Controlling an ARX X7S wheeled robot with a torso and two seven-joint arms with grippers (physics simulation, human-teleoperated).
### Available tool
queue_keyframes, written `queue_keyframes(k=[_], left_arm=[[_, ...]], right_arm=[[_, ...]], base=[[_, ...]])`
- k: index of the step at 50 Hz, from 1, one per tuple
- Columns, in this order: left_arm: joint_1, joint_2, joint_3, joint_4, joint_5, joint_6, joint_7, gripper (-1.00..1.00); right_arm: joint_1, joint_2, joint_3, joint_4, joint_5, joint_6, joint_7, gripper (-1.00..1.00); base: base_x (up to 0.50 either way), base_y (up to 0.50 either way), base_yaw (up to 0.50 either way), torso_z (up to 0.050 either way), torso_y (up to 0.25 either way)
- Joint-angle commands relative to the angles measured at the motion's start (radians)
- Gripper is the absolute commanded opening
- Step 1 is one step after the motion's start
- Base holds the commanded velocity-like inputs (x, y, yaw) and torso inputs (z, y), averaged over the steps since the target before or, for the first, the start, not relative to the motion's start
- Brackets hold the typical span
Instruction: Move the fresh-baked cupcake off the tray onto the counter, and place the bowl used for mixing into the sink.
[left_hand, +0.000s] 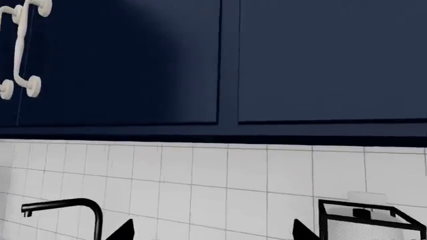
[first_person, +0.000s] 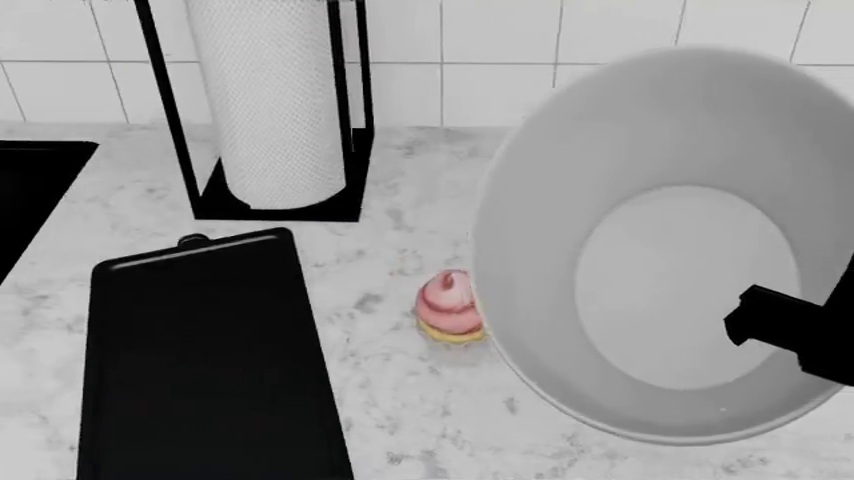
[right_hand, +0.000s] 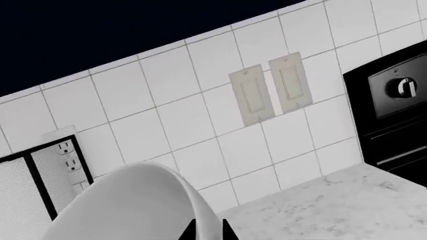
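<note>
The white bowl (first_person: 667, 250) hangs tilted above the counter (first_person: 400, 400), its open side facing the head camera. My right gripper (right_hand: 207, 231) is shut on the bowl's rim (right_hand: 200, 210), and it shows as a black shape (first_person: 787, 340) at the bowl's right side. The pink-frosted cupcake (first_person: 451, 308) stands on the marble counter between the black tray (first_person: 200, 350) and the bowl. Nothing lies on the tray. A corner of the black sink (first_person: 27, 190) shows at the far left. My left gripper (left_hand: 213, 232) is open and holds nothing, facing the tiled wall.
A paper-towel roll (first_person: 267, 100) in a black frame stands against the backsplash behind the tray. The left wrist view shows the black faucet (left_hand: 67, 207), navy upper cabinets (left_hand: 267, 60) and the towel holder (left_hand: 367, 220). A black oven (right_hand: 400, 110) is at the right.
</note>
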Motion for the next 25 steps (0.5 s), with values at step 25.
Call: queue_keyframes(k=[25], left_arm=[[1.044, 0.277, -1.474, 0.084, -0.149, -0.478, -0.059, 1.00]], right_arm=[[0.036, 0.032, -0.055, -0.071, 0.025, 0.004, 0.062, -1.00]], base=[[0.00, 0.50, 0.00, 0.000, 0.000]])
